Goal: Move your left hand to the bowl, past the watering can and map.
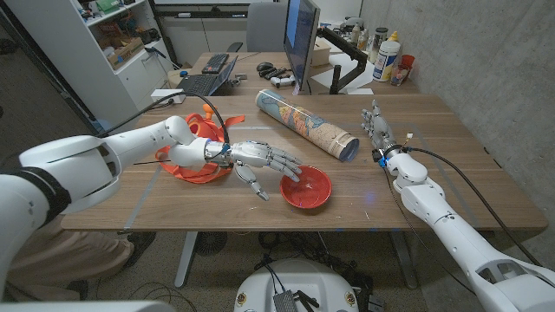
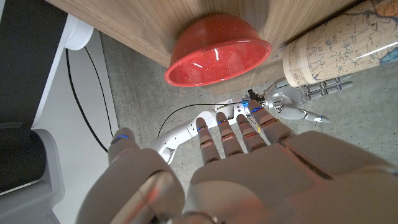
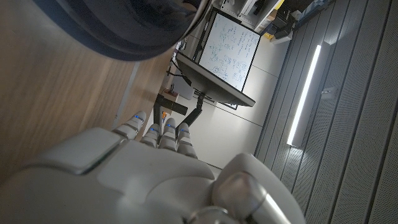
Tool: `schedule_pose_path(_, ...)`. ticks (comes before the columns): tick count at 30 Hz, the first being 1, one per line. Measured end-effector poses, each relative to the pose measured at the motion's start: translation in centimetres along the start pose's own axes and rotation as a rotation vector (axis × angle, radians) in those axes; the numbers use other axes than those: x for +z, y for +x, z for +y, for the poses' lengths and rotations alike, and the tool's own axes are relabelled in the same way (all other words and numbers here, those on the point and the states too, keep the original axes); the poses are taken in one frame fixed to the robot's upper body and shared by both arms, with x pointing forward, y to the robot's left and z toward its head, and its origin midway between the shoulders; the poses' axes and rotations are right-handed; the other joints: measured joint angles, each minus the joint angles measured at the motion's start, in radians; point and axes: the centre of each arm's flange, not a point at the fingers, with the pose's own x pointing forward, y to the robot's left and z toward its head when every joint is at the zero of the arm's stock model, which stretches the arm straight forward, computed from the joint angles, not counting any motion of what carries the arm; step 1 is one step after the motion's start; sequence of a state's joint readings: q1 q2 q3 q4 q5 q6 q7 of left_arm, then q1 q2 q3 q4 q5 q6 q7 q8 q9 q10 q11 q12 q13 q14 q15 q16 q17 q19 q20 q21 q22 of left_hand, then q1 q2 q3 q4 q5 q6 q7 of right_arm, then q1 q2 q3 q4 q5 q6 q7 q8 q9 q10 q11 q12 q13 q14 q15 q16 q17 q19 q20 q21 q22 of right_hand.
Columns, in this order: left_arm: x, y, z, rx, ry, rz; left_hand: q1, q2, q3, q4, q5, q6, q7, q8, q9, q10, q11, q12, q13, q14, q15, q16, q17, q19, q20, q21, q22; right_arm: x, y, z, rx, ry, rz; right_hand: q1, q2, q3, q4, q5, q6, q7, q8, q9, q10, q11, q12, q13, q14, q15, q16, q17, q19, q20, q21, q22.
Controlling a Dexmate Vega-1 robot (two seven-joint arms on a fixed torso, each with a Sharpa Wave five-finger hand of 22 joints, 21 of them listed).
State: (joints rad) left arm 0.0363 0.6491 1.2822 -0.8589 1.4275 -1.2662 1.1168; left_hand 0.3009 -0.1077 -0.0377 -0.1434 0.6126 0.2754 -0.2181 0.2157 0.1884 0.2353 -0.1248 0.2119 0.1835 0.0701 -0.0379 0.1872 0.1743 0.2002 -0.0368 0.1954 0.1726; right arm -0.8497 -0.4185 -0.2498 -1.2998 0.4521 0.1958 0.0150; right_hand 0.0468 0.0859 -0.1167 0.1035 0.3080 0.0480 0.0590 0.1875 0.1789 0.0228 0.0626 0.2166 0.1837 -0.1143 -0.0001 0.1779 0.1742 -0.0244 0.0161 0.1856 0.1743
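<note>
A: Item one: shallow glossy red plastic bowl (image 1: 306, 189). Location?

B: Near edge of the brown wooden table (image 1: 434, 117), about centre. Upright, nothing seen inside. Also logged in the left wrist view (image 2: 219, 52).

A: Item two: white and grey left hand (image 1: 265, 163).

B: Fingers spread and extended, holding nothing. Fingertips (image 1: 291, 172) reach the bowl's rim on the robot's left side; whether they touch it or hang just above, cannot tell. From the wrist view (image 2: 249, 168) the open fingers point toward the right arm.

A: Item three: orange plastic watering can (image 1: 196, 147).

B: Beneath and behind the left forearm, on the robot's left of the bowl. The hand is beyond it.

A: Item four: rolled paper map printed in blue and tan (image 1: 306, 124).

B: Lying on its side, farther back than the bowl, running diagonally. Well apart from the left hand.

A: Item five: white right hand (image 1: 378, 130).

B: Held level with fingers forward, beside the map's near end. Fingers straight and close together, nothing held (image 3: 155, 168).

A: Status of task?

B: Judged nearly complete: can and map passed, hand at the bowl. Remaining, at most, a small settling over or onto the bowl.
</note>
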Motion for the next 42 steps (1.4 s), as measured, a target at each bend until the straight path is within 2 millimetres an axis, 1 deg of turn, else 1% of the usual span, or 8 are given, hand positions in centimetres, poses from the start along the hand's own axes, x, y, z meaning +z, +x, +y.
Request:
schedule_pose_path(8,0.0,-0.2,0.1,-0.003,0.019,0.002,0.0,0.0,0.0,0.0,0.005,0.0,0.0,0.0,0.0,0.0,0.0,0.0,0.0,0.0,0.0,0.0,0.0,0.0,0.0,0.0,0.0,0.4,-0.2,0.1,0.006,-0.013,-0.006,0.0,0.0,0.0,0.0,0.0,-0.002,-0.002,0.0,0.0,0.0,0.0,0.0,0.0,0.0,0.0,0.0,0.0,0.0,0.0,0.0,0.0)
schedule_pose_path(11,0.1,-0.2,0.1,-0.007,0.025,-0.004,0.0,0.0,0.0,0.0,0.007,0.0,0.0,0.0,0.0,0.0,0.0,0.0,0.0,0.0,0.0,0.0,0.0,0.0,0.0,0.0,0.0,0.5,-0.4,0.2,0.007,-0.016,-0.006,0.0,0.0,0.0,0.0,0.0,-0.002,-0.002,0.0,0.0,0.006,0.006,0.0,0.0,-0.003,-0.003,0.0,0.0,0.0,0.0,0.0,0.0)
schedule_pose_path(15,0.1,-0.2,0.1,-0.008,0.031,-0.006,0.0,0.0,0.0,0.0,0.009,0.009,0.002,0.0,0.0,0.0,0.0,0.0,0.0,0.005,0.005,0.0,0.0,0.0,0.0,0.0,0.0,0.3,-0.7,0.2,0.007,-0.017,-0.003,0.0,0.0,0.0,0.0,0.0,-0.002,-0.002,0.0,0.0,0.006,0.006,0.0,0.0,-0.004,-0.004,0.0,0.0,0.0,0.0,0.0,0.0)
schedule_pose_path(20,0.3,0.0,0.1,-0.009,0.041,-0.016,0.0,0.0,0.0,0.0,0.01,0.009,0.002,0.0,0.0,0.004,-0.004,0.0,0.0,0.006,0.004,0.0,0.0,0.006,-0.003,0.0,0.0,0.2,-0.9,0.2,0.009,-0.019,0.0,0.0,0.0,0.0,0.0,0.0,-0.002,-0.002,0.0,0.0,0.006,0.006,0.0,0.0,-0.004,-0.004,0.0,0.0,0.0,0.0,0.0,0.0)
schedule_pose_path(28,0.4,0.6,0.3,-0.013,0.057,-0.035,0.004,0.004,-0.004,0.004,0.013,0.013,-0.002,0.0,0.0,0.013,0.001,0.0,0.0,0.01,-0.001,0.0,0.0,0.007,-0.001,0.0,0.0,0.2,-1.1,0.0,0.01,-0.017,0.0,0.0,0.0,0.0,0.0,0.0,-0.005,-0.005,0.0,0.0,0.006,0.006,0.0,0.0,-0.004,-0.004,0.0,0.0,0.0,0.0,0.0,0.0)
schedule_pose_path(32,0.5,0.7,0.3,-0.019,0.062,-0.042,0.004,0.004,-0.004,0.004,0.016,0.018,0.004,0.0,0.0,0.013,0.001,0.0,0.0,0.01,-0.001,0.0,0.0,0.009,-0.002,0.0,0.0,0.2,-1.1,0.0,0.014,-0.015,-0.002,0.0,0.0,0.0,0.0,0.0,-0.005,-0.005,0.0,0.0,0.006,0.006,0.0,0.0,-0.004,-0.004,0.0,0.0,0.0,0.0,0.0,0.0)
schedule_pose_path(36,0.5,0.8,0.4,-0.027,0.066,-0.051,0.004,0.004,-0.004,0.004,0.019,0.023,-0.002,0.0,0.0,0.015,-0.001,0.0,0.0,0.015,0.004,0.0,0.0,0.011,-0.004,0.0,0.0,0.0,-1.2,-0.2,0.014,-0.013,0.001,0.0,0.0,0.0,0.0,0.0,-0.005,-0.005,0.0,0.0,0.006,0.005,0.0,0.0,-0.004,-0.004,0.0,0.0,0.0,0.0,0.0,0.0)
schedule_pose_path(42,0.4,0.9,0.4,-0.039,0.073,-0.055,0.004,0.004,-0.008,0.008,0.02,0.027,0.002,0.0,0.0,0.016,-0.002,0.0,0.0,0.02,-0.001,0.0,0.0,0.011,-0.004,0.0,0.0,0.0,-1.0,-0.3,0.016,-0.013,0.0,0.0,0.0,0.0,0.0,0.0,-0.005,-0.005,0.0,0.0,0.006,0.005,0.0,0.0,-0.004,-0.004,0.0,0.0,0.0,0.0,0.0,0.0)
